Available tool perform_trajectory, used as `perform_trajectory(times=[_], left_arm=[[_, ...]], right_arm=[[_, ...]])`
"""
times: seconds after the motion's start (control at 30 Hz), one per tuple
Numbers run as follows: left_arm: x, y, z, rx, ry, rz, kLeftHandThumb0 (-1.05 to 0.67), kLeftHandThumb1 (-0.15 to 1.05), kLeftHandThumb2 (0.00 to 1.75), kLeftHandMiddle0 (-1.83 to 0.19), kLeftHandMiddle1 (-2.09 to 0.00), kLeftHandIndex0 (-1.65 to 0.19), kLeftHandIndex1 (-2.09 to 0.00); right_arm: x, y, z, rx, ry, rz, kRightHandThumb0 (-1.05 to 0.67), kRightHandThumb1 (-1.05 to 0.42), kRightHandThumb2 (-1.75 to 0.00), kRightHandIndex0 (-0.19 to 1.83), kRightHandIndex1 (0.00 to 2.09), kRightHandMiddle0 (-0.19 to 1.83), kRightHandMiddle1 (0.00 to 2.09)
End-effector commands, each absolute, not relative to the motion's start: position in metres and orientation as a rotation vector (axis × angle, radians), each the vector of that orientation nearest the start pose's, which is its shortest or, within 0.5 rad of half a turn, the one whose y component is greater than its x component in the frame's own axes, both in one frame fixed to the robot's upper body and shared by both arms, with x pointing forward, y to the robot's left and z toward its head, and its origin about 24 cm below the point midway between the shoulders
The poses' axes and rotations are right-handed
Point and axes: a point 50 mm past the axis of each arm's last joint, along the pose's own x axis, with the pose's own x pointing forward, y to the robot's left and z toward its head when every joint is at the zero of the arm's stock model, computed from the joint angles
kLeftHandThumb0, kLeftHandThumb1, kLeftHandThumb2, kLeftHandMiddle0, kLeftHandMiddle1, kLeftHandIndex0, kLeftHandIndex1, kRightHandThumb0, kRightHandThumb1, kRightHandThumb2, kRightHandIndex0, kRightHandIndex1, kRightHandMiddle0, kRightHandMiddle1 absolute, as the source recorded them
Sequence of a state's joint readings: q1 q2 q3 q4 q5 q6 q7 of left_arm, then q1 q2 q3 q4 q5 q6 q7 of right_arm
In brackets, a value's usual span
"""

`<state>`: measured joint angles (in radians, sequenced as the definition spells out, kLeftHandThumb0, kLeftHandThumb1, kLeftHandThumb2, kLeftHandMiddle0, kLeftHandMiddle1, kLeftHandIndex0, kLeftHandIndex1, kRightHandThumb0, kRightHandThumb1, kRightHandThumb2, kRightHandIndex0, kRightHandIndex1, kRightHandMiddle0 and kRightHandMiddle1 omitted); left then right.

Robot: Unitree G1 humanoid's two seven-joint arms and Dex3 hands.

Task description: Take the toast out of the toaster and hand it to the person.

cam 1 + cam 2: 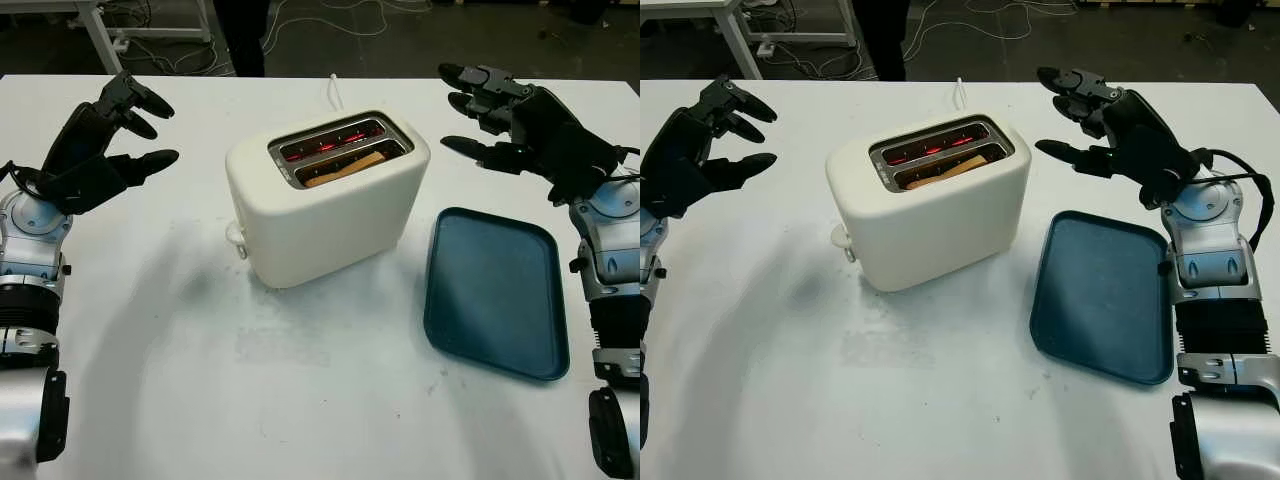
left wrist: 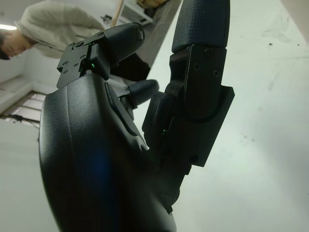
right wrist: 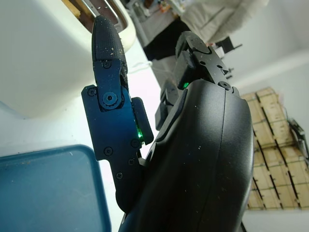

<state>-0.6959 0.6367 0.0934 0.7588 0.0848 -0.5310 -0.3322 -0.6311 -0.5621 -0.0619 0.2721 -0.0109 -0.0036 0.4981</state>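
The toast (image 1: 345,167) sits in the toaster (image 1: 325,200), untouched, between the two hands. The right hand (image 1: 500,120) and left hand (image 1: 105,140) hover open beside it, fingers (image 1: 465,146) holding nothing; lifting out and handover remain.

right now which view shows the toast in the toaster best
The left eye view: it looks down into the toaster, where the toast sits in the nearer slot. The right eye view shows the same from slightly aside. The right wrist view catches just a sliver of the slots past the right hand.
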Motion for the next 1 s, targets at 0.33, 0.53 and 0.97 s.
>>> perform_trajectory(times=[0.33, 0.53, 0.97], left_arm=[[0.3498, 0.275, 0.1825, 0.711, -0.388, -0.157, -1.05, 0.92, 0.33, 0.0, -1.61, 0.0, -1.5], [0.3497, 0.2757, 0.1825, 0.695, -0.395, -0.158, -1.05, 0.92, 0.33, 0.0, -1.6, 0.0, -1.48], [0.3504, 0.2761, 0.1807, 0.69, -0.384, -0.158, -1.05, 0.92, 0.31, 0.0, -1.61, 0.0, -1.5]], right_arm=[[0.3438, -0.2246, 0.198, -0.59, -0.258, 0.347, -0.68, -0.92, -0.22, 0.21, 0.0, 0.24, 0.0], [0.3436, -0.2253, 0.1989, -0.591, -0.252, 0.346, -0.69, -0.92, -0.22, 0.22, 0.01, 0.25, 0.0], [0.344, -0.2248, 0.1986, -0.598, -0.248, 0.345, -0.7, -0.92, -0.22, 0.22, 0.0, 0.25, 0.0]])
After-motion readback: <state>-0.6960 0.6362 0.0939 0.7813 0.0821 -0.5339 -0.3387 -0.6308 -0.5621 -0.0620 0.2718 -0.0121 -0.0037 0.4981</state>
